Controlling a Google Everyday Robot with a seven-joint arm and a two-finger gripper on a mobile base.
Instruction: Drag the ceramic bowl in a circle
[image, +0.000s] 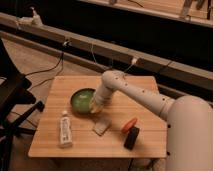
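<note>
The ceramic bowl is round and shallow, glossy green inside with a dark rim. It sits on the wooden table left of the middle. My gripper reaches down from the white arm and is at the bowl's right rim, touching or just over it. The arm's wrist hides part of the rim there.
A white tube lies at the front left. A small pale flat packet lies just in front of the gripper. A red and black tool lies at the front right. A black chair stands left of the table.
</note>
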